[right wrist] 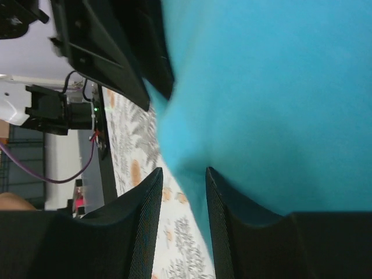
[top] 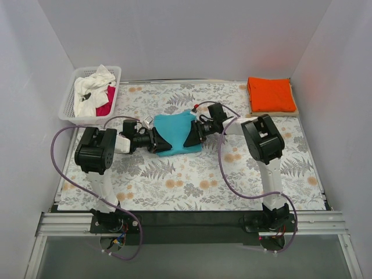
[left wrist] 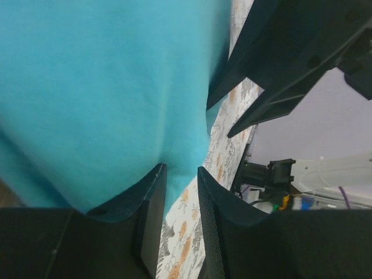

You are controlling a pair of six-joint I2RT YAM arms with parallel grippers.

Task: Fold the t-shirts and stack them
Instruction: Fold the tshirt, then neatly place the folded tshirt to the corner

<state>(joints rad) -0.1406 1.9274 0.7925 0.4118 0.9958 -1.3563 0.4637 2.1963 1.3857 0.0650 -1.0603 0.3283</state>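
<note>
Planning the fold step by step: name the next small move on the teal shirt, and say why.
The left tool and right tool are each part open over the teal t-shirt on opposite sides, and it looks looser than the folded orange t-shirt. So likely sweep both together across it, close them on an edge and lay that down to fold it.

Two black-and-white arms with purple cabling

The left arm [top: 96,150] and right arm [top: 263,138] each have blocky black joint housings, slim white links and a black base. A thin purple cable [top: 54,150] loops loosely alongside each. The fingers [left wrist: 148,232] are matt black, with finely ribbed inner faces.
</note>
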